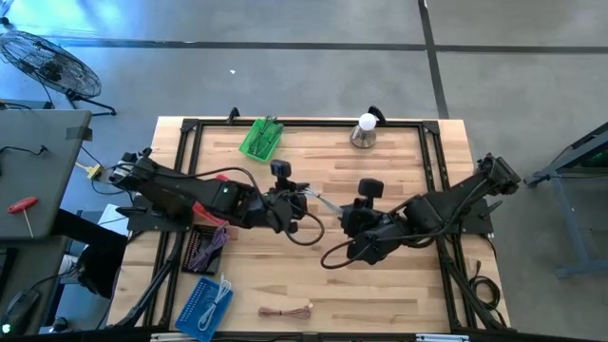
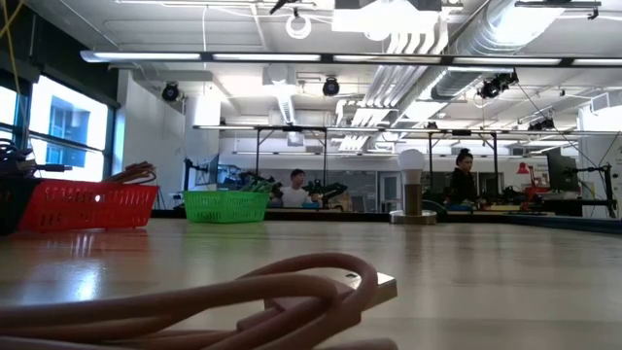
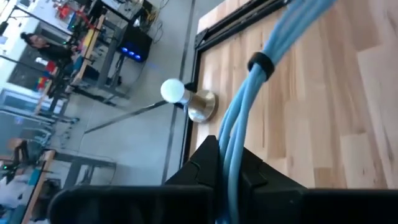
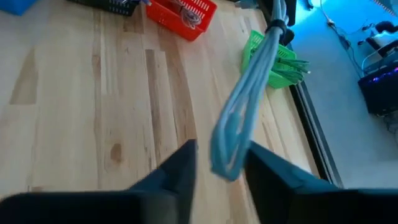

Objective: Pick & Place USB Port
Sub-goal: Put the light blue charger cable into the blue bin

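The coiled blue USB cable (image 3: 249,118) is light and floppy – left gripper (image 3: 227,171) clamps it; right gripper (image 4: 221,165) half-open around its loop. Best hold: near the tie.

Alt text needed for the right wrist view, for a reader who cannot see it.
A bundled light-blue cable hangs between the right hand's two parted dark fingers, above a wooden table. Farther off are a red basket and a green basket near the table's edge.
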Robot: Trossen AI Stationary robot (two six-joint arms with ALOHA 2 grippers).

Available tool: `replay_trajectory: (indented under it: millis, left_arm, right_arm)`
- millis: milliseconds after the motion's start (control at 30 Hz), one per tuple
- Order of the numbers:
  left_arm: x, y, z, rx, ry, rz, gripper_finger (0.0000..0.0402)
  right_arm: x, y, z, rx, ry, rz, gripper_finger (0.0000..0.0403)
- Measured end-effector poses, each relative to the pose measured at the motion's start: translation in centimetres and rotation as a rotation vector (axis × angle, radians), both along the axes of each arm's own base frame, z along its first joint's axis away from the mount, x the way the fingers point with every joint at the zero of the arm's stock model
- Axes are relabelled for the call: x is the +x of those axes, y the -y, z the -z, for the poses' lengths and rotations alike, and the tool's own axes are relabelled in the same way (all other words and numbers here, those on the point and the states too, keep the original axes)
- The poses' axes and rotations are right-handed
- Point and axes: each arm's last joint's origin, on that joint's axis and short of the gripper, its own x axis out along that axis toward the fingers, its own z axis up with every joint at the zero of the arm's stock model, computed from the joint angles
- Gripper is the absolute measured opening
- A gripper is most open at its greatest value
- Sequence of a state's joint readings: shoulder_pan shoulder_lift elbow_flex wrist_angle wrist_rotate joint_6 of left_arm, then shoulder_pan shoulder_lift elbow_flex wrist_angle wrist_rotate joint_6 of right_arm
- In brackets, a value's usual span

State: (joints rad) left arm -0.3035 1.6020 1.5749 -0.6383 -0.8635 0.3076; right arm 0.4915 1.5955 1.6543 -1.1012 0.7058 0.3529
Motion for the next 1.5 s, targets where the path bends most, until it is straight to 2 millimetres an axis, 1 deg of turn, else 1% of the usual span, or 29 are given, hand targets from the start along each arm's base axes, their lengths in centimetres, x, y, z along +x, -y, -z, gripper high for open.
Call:
replay_trajectory:
  millis: [167,267,333,533,633,733,800,933,1100,1200,1267,1400,1500]
  left_arm:
    - [-1.4,1.5,0.8,0.008,-0.052,-0.038,0.0004]
    - [-3.1,3.1,1.3,-0.014,-0.079,-0.056,0.0003]
    - [-4.6,4.3,1.5,-0.045,-0.055,-0.093,0.0003]
    - [-10.0,8.4,1.4,-0.267,0.044,-0.162,0.0002]
    - [-12.5,10.3,1.6,-0.373,0.107,-0.180,0.0001]
    - [-14.5,11.8,1.7,-0.514,0.160,-0.208,0.0001]
    - [-15.6,12.9,1.9,-0.579,0.160,-0.212,0.0001]
    - [-17.0,14.7,3.1,-0.679,0.121,-0.267,0.0001]
    - [-17.6,17.0,5.6,-0.810,-0.045,-0.450,0.0000]
    - [-18.1,18.4,7.0,-0.860,-0.107,-0.560,0.0000]
    - [-18.5,19.1,7.6,-0.896,-0.113,-0.611,0.0000]
    - [-18.9,20.7,8.9,-0.978,-0.048,-0.686,0.0000]
    - [-19.2,21.8,10.0,-1.018,-0.060,-0.752,0.0000]
  right_arm:
    - [0.0,0.0,-0.1,-0.047,0.002,-0.013,0.0204]
    - [0.0,0.0,-0.1,-0.042,-0.003,-0.020,0.0236]
    - [0.0,0.0,-0.1,-0.053,0.005,-0.008,0.0243]
    - [0.0,0.2,-0.2,-0.110,0.035,0.031,0.0246]
    - [0.1,0.2,-0.2,-0.099,0.040,0.041,0.0247]
    - [0.1,0.2,-0.2,-0.064,0.049,0.055,0.0247]
    - [0.0,0.1,-0.2,-0.045,0.054,0.061,0.0247]
    - [-0.1,-0.2,-0.1,0.003,0.064,0.068,0.0247]
    - [-0.4,-0.9,-0.1,0.058,0.068,0.063,0.0247]
    - [-0.5,-1.3,-0.1,0.074,0.074,0.047,0.0247]
    - [-0.6,-1.5,-0.1,0.090,0.085,0.053,0.0247]
    - [-0.7,-1.7,-0.1,0.109,0.095,0.062,0.0247]
    - [-0.8,-1.9,-0.1,0.119,0.098,0.061,0.0247]
